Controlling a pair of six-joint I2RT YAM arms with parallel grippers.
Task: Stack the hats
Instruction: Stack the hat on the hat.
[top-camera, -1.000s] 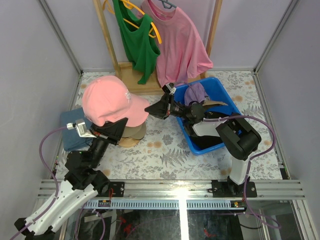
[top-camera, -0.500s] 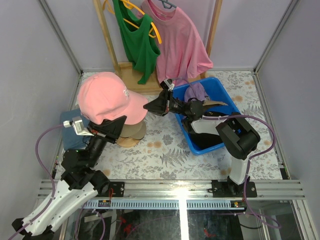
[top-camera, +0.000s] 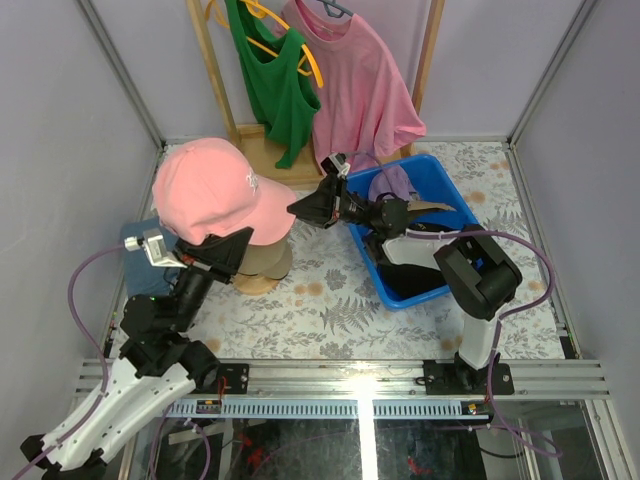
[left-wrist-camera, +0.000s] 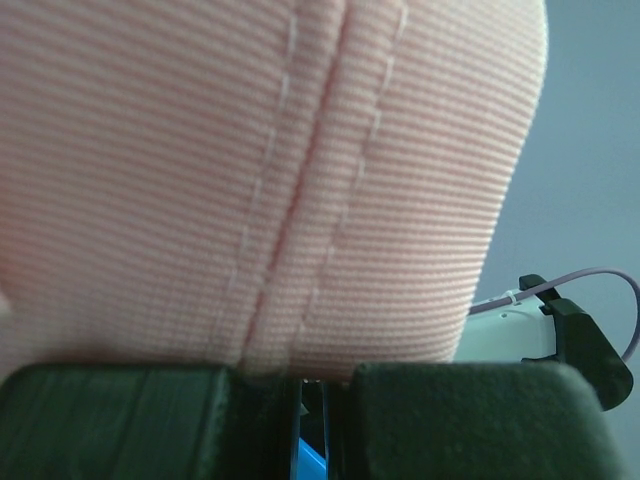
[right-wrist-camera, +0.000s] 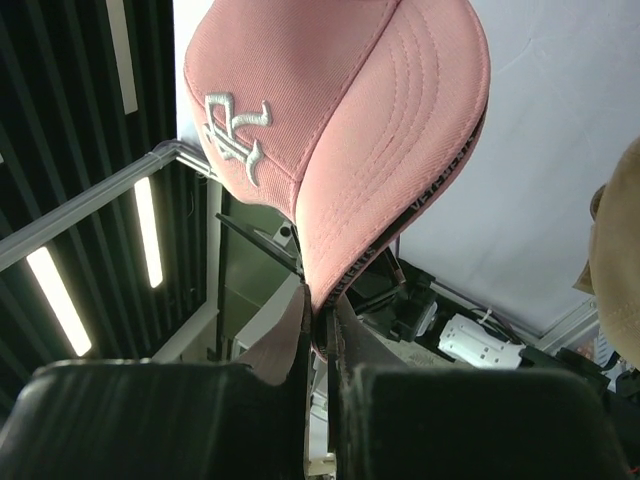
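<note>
Both grippers hold a pink cap (top-camera: 208, 190) in the air, just above a tan cap (top-camera: 266, 262) that sits on a wooden stand. My left gripper (top-camera: 236, 244) is shut on the pink cap's rear edge, and its fabric (left-wrist-camera: 280, 180) fills the left wrist view above the gripper (left-wrist-camera: 310, 378). My right gripper (top-camera: 298, 209) is shut on the tip of the brim (right-wrist-camera: 340, 250); in its wrist view the gripper (right-wrist-camera: 322, 318) pinches the brim edge. A lavender cap (top-camera: 391, 184) lies in the blue bin (top-camera: 452, 205) over a dark cap (top-camera: 405, 283).
A wooden rack (top-camera: 258, 140) at the back carries a green tank top (top-camera: 272, 80) and a pink T-shirt (top-camera: 357, 90). A blue fabric item (top-camera: 138, 262) lies at the left, behind my left arm. The tan cap (right-wrist-camera: 620, 260) shows at the right edge of the right wrist view.
The pink cap has risen a little, carried by both grippers. Both stay shut on it.
</note>
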